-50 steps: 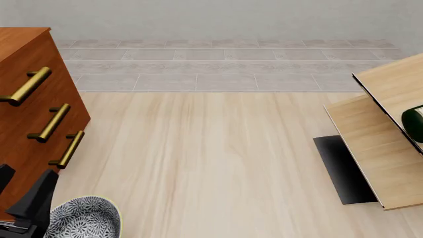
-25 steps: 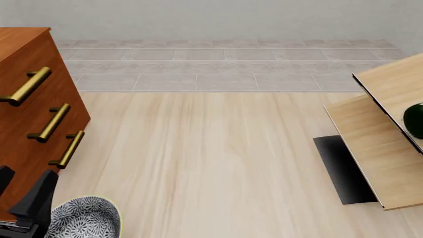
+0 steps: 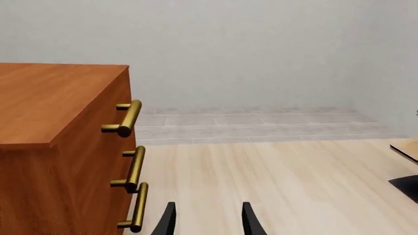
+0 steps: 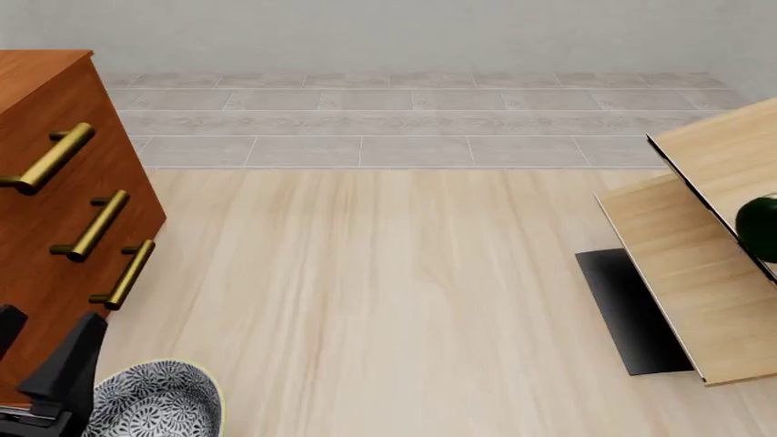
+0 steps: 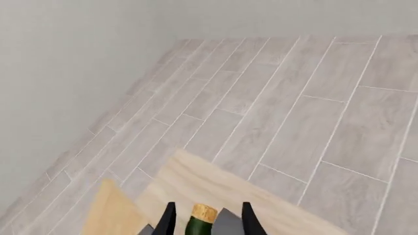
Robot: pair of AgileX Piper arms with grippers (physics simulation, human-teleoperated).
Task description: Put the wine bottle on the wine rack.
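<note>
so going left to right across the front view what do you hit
drawer cabinet → patterned bowl → bare table → wine rack → wine bottle, only a dark green sliver at the right edge

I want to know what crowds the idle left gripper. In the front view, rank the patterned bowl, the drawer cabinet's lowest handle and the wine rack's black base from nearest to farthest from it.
1. Patterned bowl, right beside the left gripper, near edge.
2. Lowest handle of the drawer cabinet, just beyond it on the left.
3. Black base of the wine rack, far across on the right.
</note>
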